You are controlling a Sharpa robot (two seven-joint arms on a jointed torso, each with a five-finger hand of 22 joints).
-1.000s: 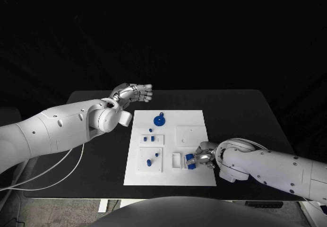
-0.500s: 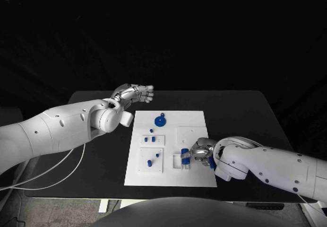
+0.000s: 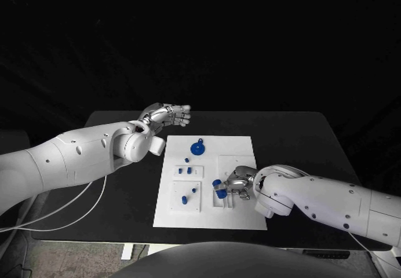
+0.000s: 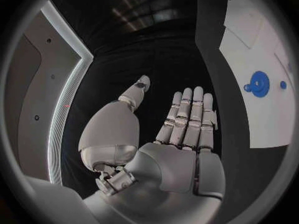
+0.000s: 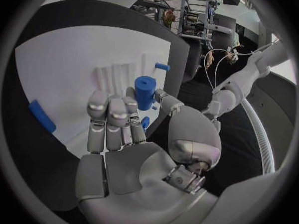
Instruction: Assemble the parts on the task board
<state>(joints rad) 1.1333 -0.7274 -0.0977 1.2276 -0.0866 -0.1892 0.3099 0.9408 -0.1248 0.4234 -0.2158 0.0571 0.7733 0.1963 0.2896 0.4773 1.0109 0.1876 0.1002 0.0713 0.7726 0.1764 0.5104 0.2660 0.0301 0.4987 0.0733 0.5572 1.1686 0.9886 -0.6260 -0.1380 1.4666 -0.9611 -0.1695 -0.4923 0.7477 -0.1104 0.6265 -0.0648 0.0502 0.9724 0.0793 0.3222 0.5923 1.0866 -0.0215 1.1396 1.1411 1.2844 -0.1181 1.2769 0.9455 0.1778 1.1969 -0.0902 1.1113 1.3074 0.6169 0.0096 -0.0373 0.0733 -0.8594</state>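
The white task board (image 3: 232,145) lies mid-table. My right hand (image 3: 238,184) hovers over its near right part and pinches a blue cylinder (image 3: 218,185) between thumb and fingers; in the right wrist view the cylinder (image 5: 144,93) stands upright in that hand (image 5: 118,134) above the board (image 5: 74,55). A round blue part (image 3: 197,147) sits at the board's far end, and small blue pegs (image 3: 185,170) stand in a left inset. My left hand (image 3: 168,114) is held off the board's far left corner with straight fingers, holding nothing. The left wrist view shows that hand (image 4: 181,129) and the round part (image 4: 258,80).
A flat blue piece (image 5: 42,116) lies on the board beside my right hand. More blue pegs (image 3: 183,199) stand in the near left inset. Black table (image 3: 301,139) surrounds the board on all sides.
My right hand has carried the blue cylinder leftward and slightly away from the robot across the board. The left hand has barely moved.
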